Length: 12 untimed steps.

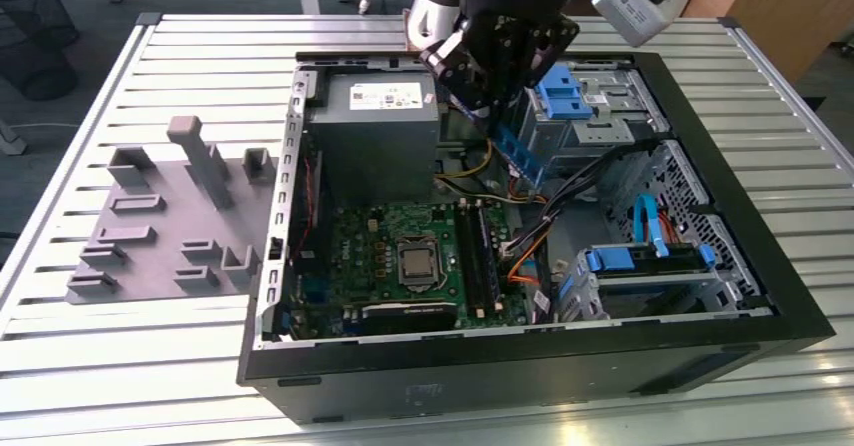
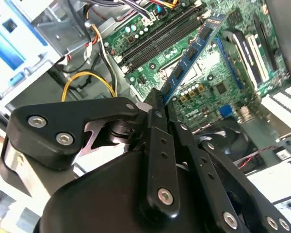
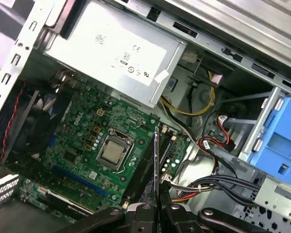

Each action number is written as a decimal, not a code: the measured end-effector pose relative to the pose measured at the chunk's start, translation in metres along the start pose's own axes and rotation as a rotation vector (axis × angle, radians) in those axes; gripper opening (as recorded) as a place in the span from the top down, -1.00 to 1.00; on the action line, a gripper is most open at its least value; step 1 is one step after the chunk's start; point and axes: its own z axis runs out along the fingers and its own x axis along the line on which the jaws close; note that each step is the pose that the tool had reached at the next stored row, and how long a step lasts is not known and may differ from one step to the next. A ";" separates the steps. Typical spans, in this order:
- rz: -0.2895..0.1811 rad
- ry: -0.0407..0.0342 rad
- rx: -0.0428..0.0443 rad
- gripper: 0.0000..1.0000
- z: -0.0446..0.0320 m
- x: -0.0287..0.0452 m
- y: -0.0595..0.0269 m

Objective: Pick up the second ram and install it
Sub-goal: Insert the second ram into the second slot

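The open computer case (image 1: 747,296) is laid flat on the slatted table (image 1: 160,366), and the motherboard (image 3: 82,141) is seen inside it. The gripper (image 2: 160,109) is closed on the second ram (image 2: 191,53), which is held near its middle above the board, well clear of the black memory slots (image 2: 160,36). The stick is best kept parallel to a slot and lowered squarely. The slot latches are hard to make out, and the gripped part is hidden.

light: bright, even, from overhead
glare: washed-out white on the power supply (image 3: 111,53) in the first wrist view
shadow: soft under the claw (image 2: 157,104)
focus: claw body blurred in the second wrist view
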 end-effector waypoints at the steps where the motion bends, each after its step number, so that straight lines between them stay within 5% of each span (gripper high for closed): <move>1: 0.018 0.0002 0.0002 0.72 0.0003 0.0000 0.0000; 12: 0.209 0.0027 0.0023 0.72 0.0034 0.0000 0.0001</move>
